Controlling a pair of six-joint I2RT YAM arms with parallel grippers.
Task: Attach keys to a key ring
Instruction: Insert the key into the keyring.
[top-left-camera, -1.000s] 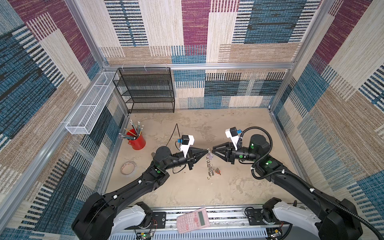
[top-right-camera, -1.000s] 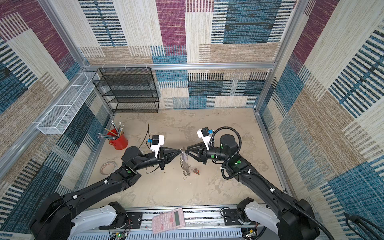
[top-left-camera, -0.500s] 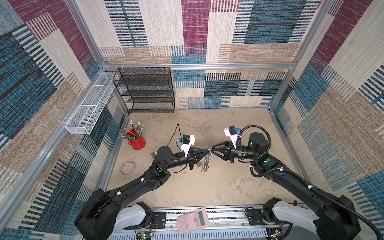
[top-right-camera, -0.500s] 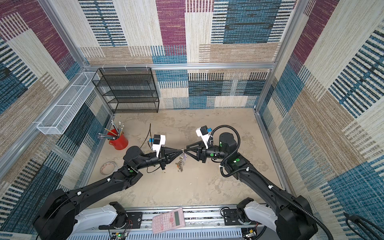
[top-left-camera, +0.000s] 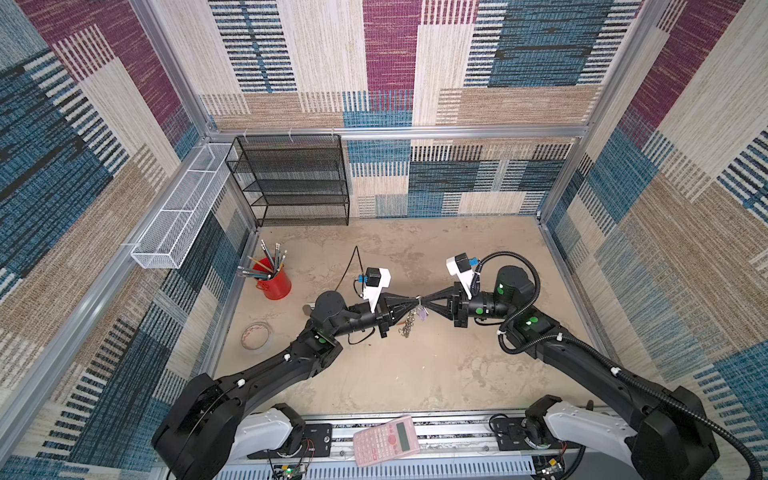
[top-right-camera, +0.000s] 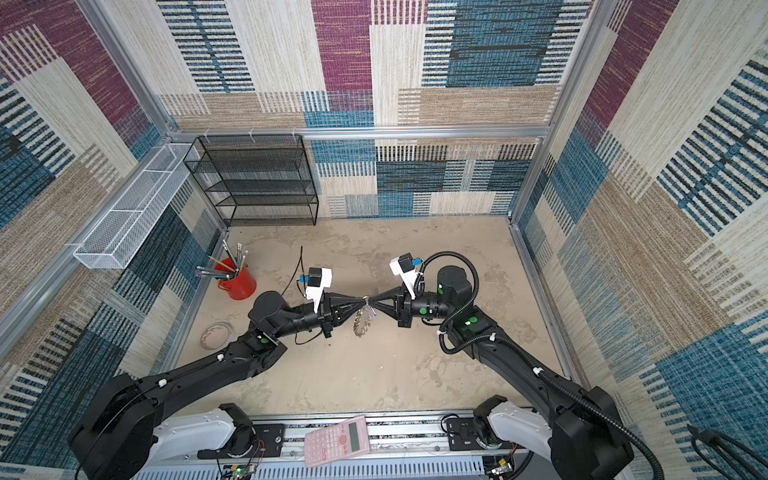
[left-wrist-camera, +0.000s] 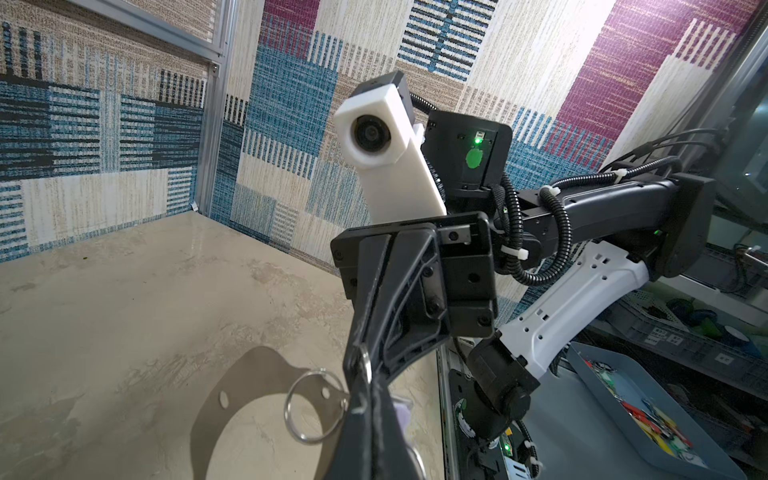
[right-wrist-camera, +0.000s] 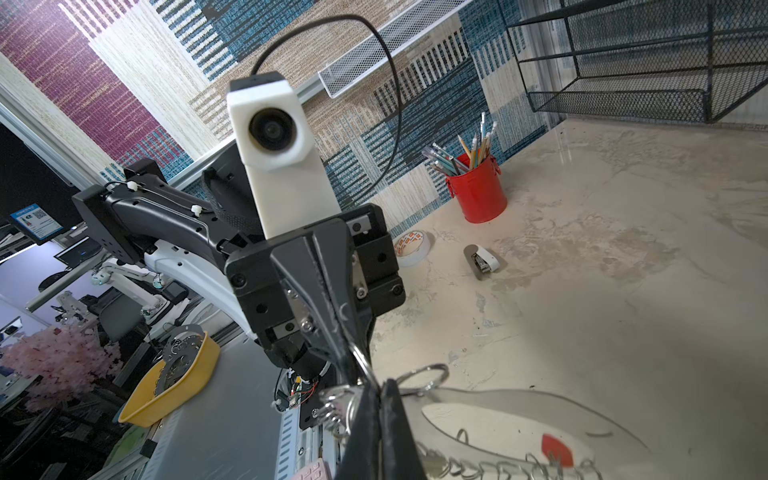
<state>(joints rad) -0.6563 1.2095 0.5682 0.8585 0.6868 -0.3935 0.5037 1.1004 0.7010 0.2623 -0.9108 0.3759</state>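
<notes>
Aloft — key ring (top-left-camera: 409, 322) between both jaws

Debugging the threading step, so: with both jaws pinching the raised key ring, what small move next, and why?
Probably hold the left gripper steady and twist the right gripper slightly: both are shut on the key ring tip to tip, with the lilac key hanging there.

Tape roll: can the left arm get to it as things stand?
Probably, but not freely: bare table lies between the tape roll and the left tool, yet that tool is shut on the key ring, so it would need to let go first.
</notes>
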